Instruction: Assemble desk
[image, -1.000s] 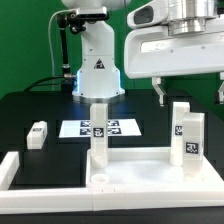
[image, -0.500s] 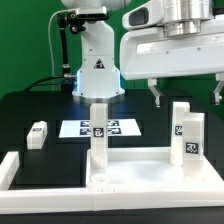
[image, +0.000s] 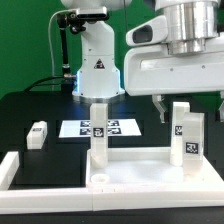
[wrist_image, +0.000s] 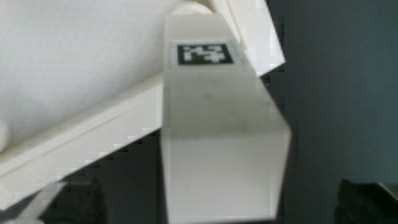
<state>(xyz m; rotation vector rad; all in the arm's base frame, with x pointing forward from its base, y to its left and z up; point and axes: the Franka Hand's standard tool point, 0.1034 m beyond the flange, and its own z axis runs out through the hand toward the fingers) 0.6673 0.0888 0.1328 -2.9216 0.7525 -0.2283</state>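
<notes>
Find the desk panel (image: 135, 172) flat on the black surface (image: 30, 105). Note the left leg post (image: 98, 135) upright at the panel's far corner toward the exterior view's left, and the right leg post (image: 186, 135) upright at the panel's opposite end. Record a loose leg post (image: 37, 134) lying well apart from the panel, past its left end. Log the end effector (image: 190, 105) above the right leg post (wrist_image: 217, 130), fingers spread wide, gripping nothing, clear of the post on both sides.
</notes>
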